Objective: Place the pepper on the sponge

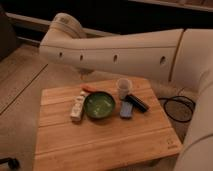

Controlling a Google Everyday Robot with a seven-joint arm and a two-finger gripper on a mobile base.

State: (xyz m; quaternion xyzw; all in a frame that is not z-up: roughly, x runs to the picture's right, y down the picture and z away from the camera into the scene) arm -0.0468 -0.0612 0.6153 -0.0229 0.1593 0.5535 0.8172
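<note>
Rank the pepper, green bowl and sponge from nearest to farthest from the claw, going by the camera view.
The claw is mostly hidden under the arm, above the far edge of the table.
1. Pepper: just in front of it, behind the bowl.
2. Green bowl: middle of the table.
3. Sponge: right of the bowl.

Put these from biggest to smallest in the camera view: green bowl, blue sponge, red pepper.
1. green bowl, clearly biggest.
2. sponge.
3. pepper, the smallest.
They sit close together on the table, so nearness hardly skews this. The gripper is mostly hidden; only its tip shows below the arm.
</note>
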